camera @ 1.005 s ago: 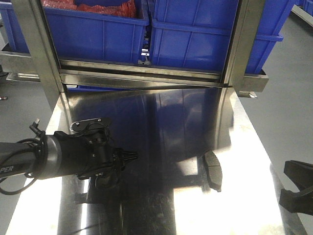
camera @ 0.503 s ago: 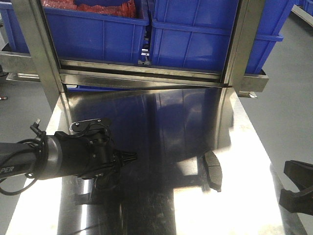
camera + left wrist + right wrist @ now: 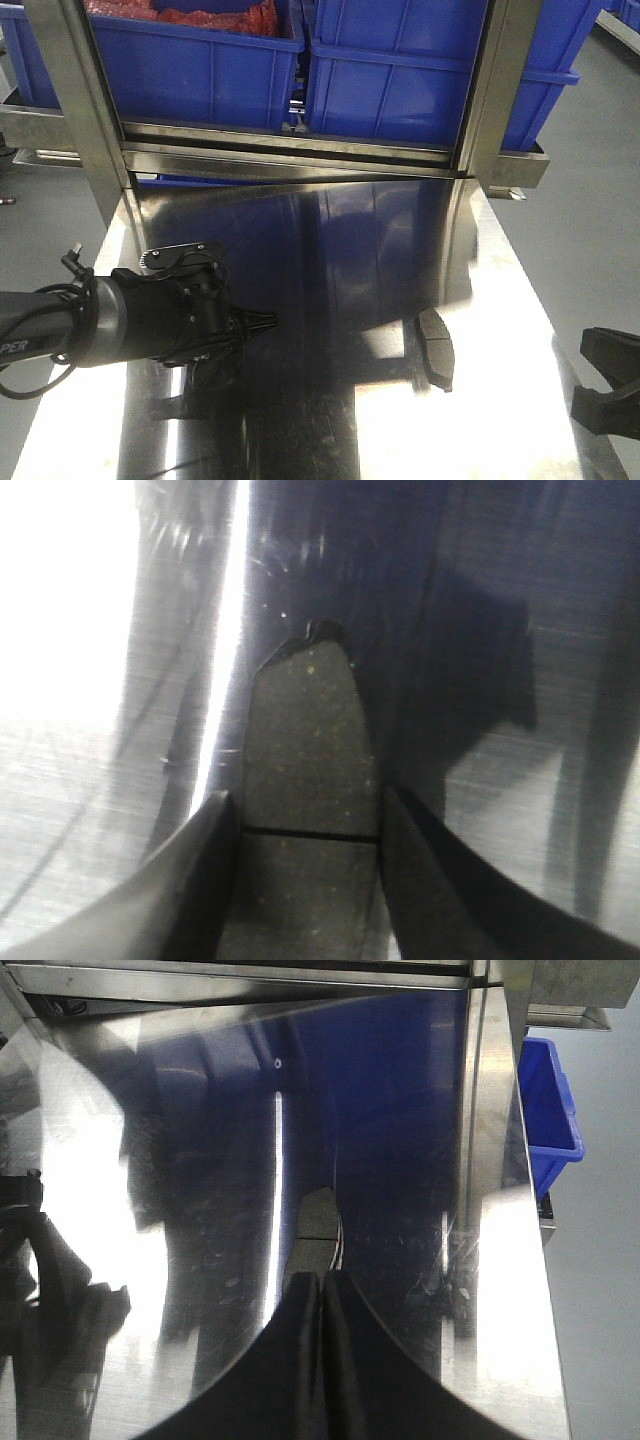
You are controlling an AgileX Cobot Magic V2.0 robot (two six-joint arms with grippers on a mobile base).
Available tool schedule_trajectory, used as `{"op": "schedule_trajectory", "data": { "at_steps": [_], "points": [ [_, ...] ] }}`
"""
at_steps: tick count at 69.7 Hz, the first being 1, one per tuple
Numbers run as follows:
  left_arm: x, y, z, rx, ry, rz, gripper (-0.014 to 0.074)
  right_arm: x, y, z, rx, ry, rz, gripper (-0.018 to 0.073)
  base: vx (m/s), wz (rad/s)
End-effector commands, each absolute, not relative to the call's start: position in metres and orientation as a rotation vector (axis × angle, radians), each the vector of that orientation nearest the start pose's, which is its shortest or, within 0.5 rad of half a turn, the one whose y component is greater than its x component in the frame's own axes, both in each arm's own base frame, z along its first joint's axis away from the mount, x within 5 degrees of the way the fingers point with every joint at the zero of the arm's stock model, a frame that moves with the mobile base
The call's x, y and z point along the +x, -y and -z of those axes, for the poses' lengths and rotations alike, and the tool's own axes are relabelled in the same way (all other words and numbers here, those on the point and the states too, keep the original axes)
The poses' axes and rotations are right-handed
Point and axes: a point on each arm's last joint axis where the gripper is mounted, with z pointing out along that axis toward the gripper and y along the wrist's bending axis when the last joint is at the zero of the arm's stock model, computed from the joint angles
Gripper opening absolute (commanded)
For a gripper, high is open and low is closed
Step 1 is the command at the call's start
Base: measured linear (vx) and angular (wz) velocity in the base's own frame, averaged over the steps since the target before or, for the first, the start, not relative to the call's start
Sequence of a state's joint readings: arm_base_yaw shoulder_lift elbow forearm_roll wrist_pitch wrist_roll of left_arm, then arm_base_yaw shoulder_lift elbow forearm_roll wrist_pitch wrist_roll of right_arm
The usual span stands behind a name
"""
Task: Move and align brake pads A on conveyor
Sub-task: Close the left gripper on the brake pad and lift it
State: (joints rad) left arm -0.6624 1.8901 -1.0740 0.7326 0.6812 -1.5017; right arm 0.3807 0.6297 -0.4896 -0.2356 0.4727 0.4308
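Looks like a factory or workshop floor. Shows big blue plastic bins [image 3: 420, 90] shelved on a steel rack [image 3: 75, 110], one filled with red stuff [image 3: 180, 15]; a mirror-polished steel table [image 3: 330, 430] in front, with a dark brake pad [image 3: 435, 348] lying on it; bare grey floor [image 3: 590, 220] alongside; another blue bin [image 3: 550, 1110] beside the table's far corner.

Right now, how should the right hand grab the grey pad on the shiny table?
From above, pinch the brake pad across its long edges, mid-length. It lies flat on the steel table, so the right gripper likely spans only its narrow width.
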Motion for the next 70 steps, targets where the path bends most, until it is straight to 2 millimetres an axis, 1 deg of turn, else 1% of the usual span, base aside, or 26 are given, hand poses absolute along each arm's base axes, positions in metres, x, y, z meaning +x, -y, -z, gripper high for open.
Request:
{"op": "schedule_trajectory", "data": {
  "at_steps": [1,13,26,38,70],
  "points": [
    [0.303,0.184,-0.184,-0.375,-2.51,-0.073,0.0152,0.123,-0.039,-0.299,-0.12,-1.995,-0.274,-0.0009,0.0,0.0],
    [0.3,0.178,-0.208,-0.363,-2.451,-0.069,0.0152,0.123,-0.039,-0.299,-0.12,-1.995,-0.274,-0.0009,0.0,0.0],
    [0.292,0.166,-0.234,-0.339,-2.41,-0.134,0.0152,0.123,-0.039,-0.299,-0.12,-1.995,-0.274,-0.0009,0.0,0.0],
    [0.284,0.156,-0.254,-0.327,-2.382,-0.184,0.0152,0.123,-0.039,-0.299,-0.12,-1.995,-0.274,-0.0009,0.0,0.0],
    [0.255,0.125,-0.306,-0.35,-2.319,-0.271,0.0152,0.123,-0.039,-0.299,-0.12,-1.995,-0.274,-0.0009,0.0,0.0]
  ]
}}
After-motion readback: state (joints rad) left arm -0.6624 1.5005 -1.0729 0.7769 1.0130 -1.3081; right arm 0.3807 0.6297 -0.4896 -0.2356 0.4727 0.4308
